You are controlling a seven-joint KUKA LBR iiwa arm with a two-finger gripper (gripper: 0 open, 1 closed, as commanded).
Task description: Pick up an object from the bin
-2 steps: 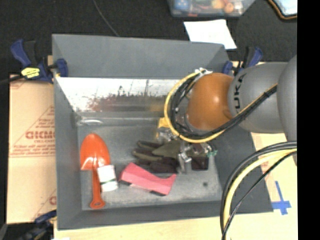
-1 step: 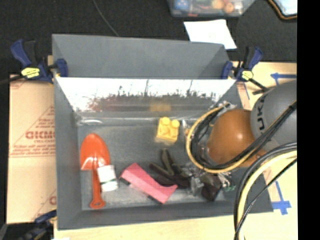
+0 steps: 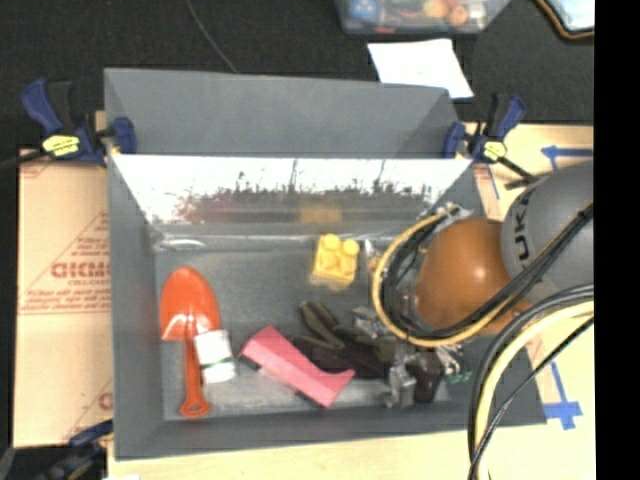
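Gripper [image 3: 415, 380] sits low at 4 o'clock in the bin [image 3: 300, 426], hard by the front-right corner; whether it's wide, narrow or holding anything, can't tell. Nearest obj: a dark, limp, glove-like thing [image 3: 335, 333] at the gripper's 9 o'clock, its edge apparently reaching the gripper; a pink flat block [image 3: 295, 366] lies at the bin's 6 o'clock, touching the dark thing. Risks, imo: limp material may bunch or slip out on lift; it could drag the pink block w/ it; so near the corner, gripper may scrape the wall. Yellow brick [image 3: 335, 260] at 12 and orange scoop [image 3: 190, 313] at 9 lie well apart, prob. safe.
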